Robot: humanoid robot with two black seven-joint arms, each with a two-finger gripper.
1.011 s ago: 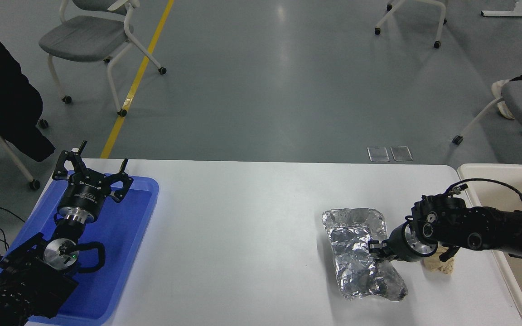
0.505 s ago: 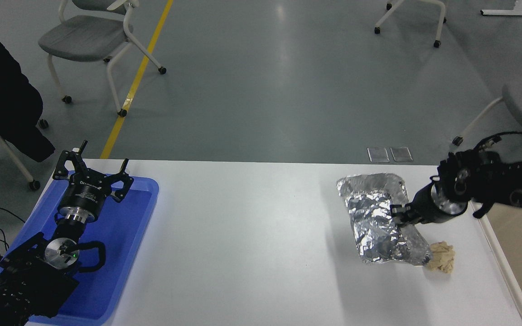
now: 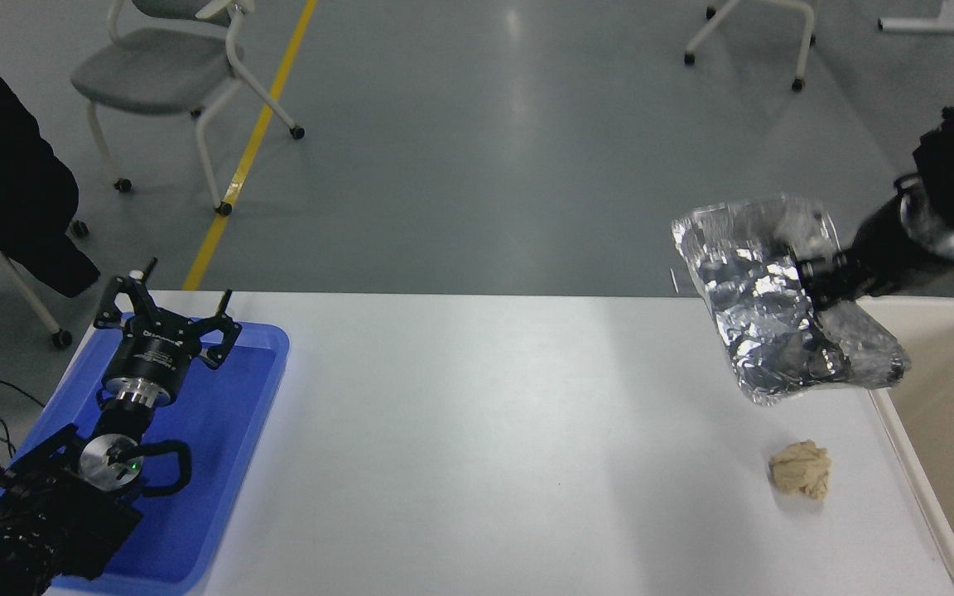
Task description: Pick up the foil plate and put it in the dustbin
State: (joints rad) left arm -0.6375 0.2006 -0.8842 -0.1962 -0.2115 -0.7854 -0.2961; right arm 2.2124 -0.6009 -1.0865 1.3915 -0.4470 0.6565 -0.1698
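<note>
At the bench's left edge, near the near-left corner, a flat blue tray (image 3: 228, 463) lies on the white table (image 3: 477, 447). The left arm is parked over it, and the left gripper (image 3: 164, 317) stands above the tray's far end with its fingers (image 3: 122, 300) spread wide and nothing between them.

The middle of the bench is bare white surface. Toward the right edge, a small crumpled tan paper wad (image 3: 801, 468) sits on the table, near the dustbin's wall but not touching it.

Above the far-right corner of the bench, the foil plate (image 3: 775, 310) hangs in the air, clear of the tabletop, tilted with its crinkled silver inside facing the camera. The right gripper (image 3: 821, 273) reaches in from the right edge and is clamped on the plate's right rim. The plate's lower right corner hangs just over the rim of the cream dustbin (image 3: 912, 472), which stands against the bench's right edge; most of the plate is over the table, not yet over the bin's opening.
</note>
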